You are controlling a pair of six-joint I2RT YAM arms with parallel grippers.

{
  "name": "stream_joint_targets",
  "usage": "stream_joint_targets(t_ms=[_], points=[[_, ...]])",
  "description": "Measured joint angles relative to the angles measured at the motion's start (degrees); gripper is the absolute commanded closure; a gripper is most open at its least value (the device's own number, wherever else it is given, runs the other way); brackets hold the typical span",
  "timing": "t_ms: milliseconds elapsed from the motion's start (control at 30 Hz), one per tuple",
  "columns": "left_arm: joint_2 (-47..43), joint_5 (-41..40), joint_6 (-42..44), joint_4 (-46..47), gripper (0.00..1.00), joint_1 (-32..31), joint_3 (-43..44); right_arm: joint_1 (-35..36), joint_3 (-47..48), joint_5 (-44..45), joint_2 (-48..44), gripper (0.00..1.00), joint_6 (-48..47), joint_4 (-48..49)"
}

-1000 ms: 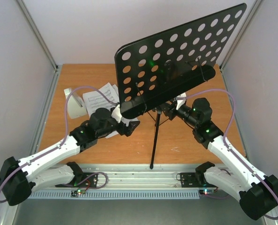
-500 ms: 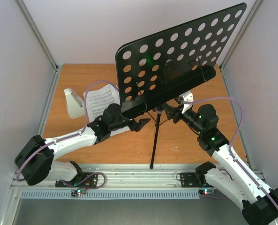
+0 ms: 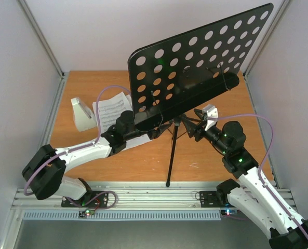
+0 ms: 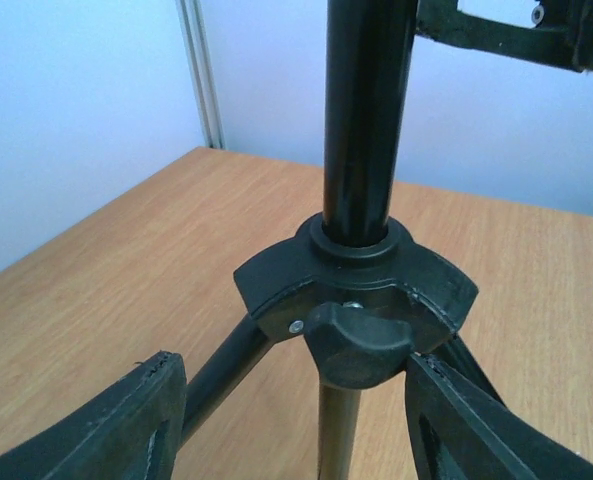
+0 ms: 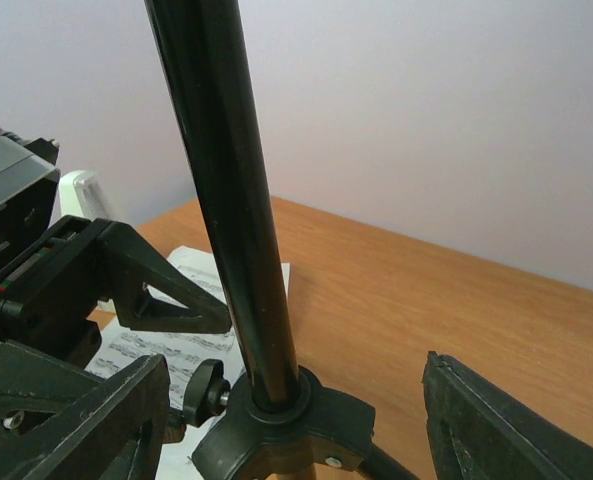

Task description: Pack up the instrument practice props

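Left hand (image 4: 296, 420), fingers apart, faces music stand (image 4: 361, 120) hub.

One black music stand (image 3: 195, 67) stands mid-frame on the single desk (image 3: 143, 161). One pale grey metronome (image 3: 82, 113) sits at upper left, beside sheet-music pages (image 3: 111, 109) whose number cannot be told. Two arms show, a left arm (image 3: 83, 153) and a right arm (image 3: 250, 179), each with two fingers (image 4: 106, 430).

From above, the perforated desk (image 3: 195, 67) hides part of my left gripper (image 4: 294, 425) and part of the sheet-music pages (image 3: 112, 111). My left wrist view cuts the pole (image 4: 361, 110) at the top edge and my fingers (image 4: 126, 430) at the bottom; the right wrist view crops the hub (image 5: 311, 430) below.
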Motion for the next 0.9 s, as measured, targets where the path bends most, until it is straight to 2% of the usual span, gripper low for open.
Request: stream_joint_targets(t_ms=[300, 767, 900], points=[[1.81, 3.56, 1.36, -0.55, 0.49, 0.00, 2.01, 0.00, -0.39, 0.50, -2.25, 0.29, 0.55, -2.73], [4.15, 6.03, 1.14, -1.16, 0.53, 0.00, 5.29, 0.00, -0.59, 1.40, -4.79, 0.29, 0.92, -5.77], [4.26, 6.08, 1.18, -1.16, 0.58, 0.00, 5.35, 0.00, -0.59, 1.79, -5.29, 0.28, 1.07, -6.32]])
